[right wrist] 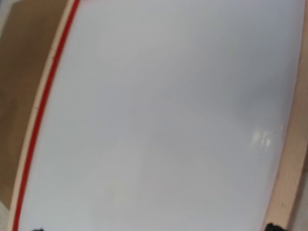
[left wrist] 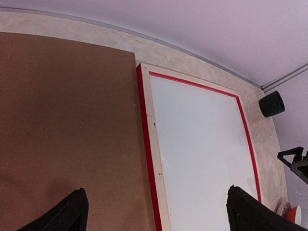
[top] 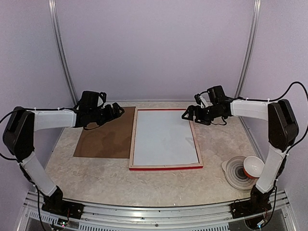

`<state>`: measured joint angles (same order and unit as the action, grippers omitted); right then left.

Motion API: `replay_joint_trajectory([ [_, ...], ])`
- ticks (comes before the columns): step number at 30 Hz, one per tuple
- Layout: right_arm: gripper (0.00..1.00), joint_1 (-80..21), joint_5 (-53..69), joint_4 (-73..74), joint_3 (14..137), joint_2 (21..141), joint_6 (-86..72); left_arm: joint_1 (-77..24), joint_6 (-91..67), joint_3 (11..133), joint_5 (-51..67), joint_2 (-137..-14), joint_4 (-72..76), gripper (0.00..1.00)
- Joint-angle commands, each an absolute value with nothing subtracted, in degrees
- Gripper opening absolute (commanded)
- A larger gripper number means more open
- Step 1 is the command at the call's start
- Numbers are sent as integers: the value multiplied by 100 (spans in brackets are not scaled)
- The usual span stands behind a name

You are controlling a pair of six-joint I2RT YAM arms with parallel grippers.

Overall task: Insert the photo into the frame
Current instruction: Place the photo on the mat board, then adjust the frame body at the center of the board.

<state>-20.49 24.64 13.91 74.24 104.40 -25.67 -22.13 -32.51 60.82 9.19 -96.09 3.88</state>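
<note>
The frame [top: 165, 167] lies back-up mid-counter, filled by a white sheet [top: 163, 137] that may be the photo face-down, can't tell — left claw [top: 119, 111] and right claw [top: 186, 116] hover released near the far edge — next likely wants the brown backing board [top: 103, 137] laid on.

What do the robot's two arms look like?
The left arm and right arm are white tubes linked by chunky black joints. The left gripper and right gripper are all black. Thin black cables trail from the elbows; black bases sit on a metal rail.
</note>
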Motion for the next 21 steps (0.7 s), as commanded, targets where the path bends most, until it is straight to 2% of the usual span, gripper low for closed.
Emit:
replay_joint_trajectory([
  [1,99,-2499,1769,2015,7744,10703,-2390,-1928,-3276,5755,479,-9234,389,99],
  [6,99,-3017,998,2733,7790,10691,-2355,-1666,-3787,5202,187,-8906,586,99],
  [13,99,-3687,408,3280,6961,9879,-2495,-1567,-3895,4986,218,-8613,506,99],
  [21,99,-3973,683,3029,5801,9009,-2779,-1396,-4146,4719,27,-8416,571,99],
])
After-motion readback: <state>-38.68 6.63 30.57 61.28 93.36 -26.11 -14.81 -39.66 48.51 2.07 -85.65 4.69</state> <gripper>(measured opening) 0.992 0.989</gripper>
